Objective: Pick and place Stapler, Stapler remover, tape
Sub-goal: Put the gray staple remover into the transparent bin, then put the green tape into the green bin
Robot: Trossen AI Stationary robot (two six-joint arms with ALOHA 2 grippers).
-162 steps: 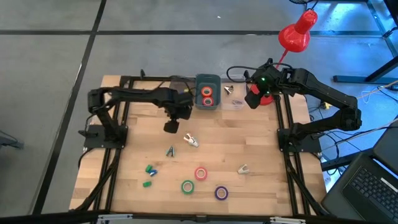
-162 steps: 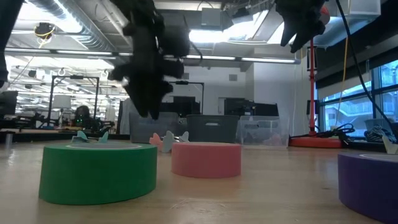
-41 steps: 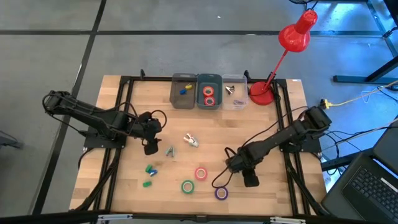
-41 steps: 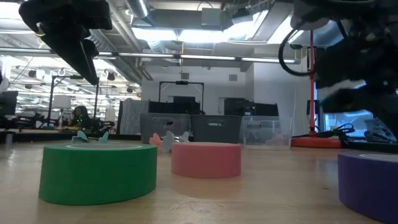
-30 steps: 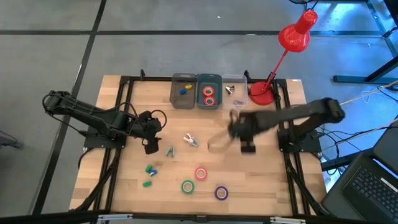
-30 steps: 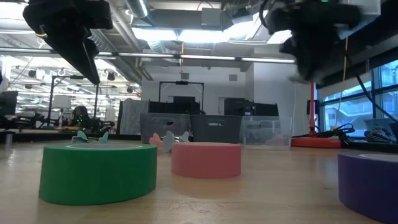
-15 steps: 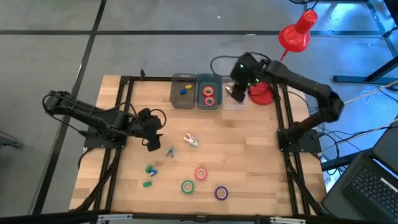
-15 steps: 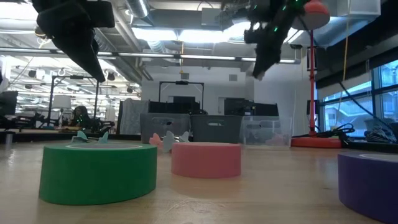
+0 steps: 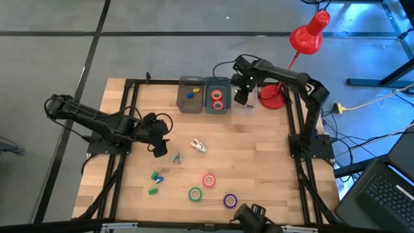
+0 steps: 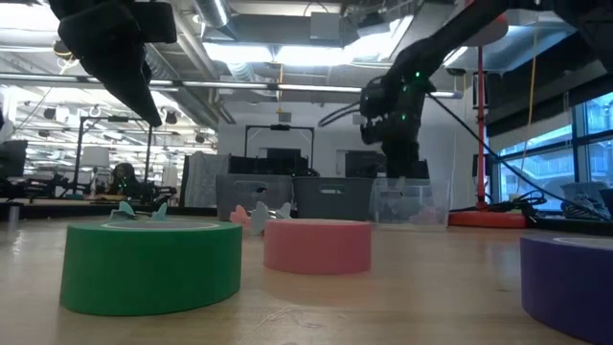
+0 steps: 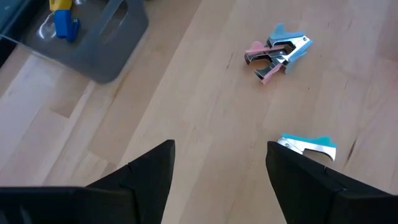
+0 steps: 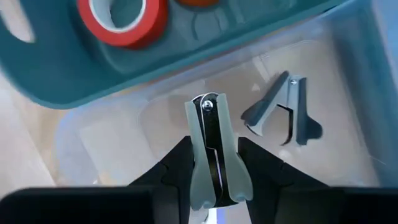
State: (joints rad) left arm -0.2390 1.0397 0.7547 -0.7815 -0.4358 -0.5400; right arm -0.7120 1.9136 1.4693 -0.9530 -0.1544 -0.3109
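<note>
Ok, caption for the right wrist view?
Right hand holds a staple remover over the clear bin, beside another remover.

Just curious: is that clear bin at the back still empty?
No. The clear bin already holds one staple remover, and the right gripper holds another above it.

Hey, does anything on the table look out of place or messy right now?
Nothing looks spilled or damaged. Loose items wait unsorted on the wooden table: three tape rolls, three staple removers and small blocks. The right gripper holds a staple remover over the clear bin.
</note>
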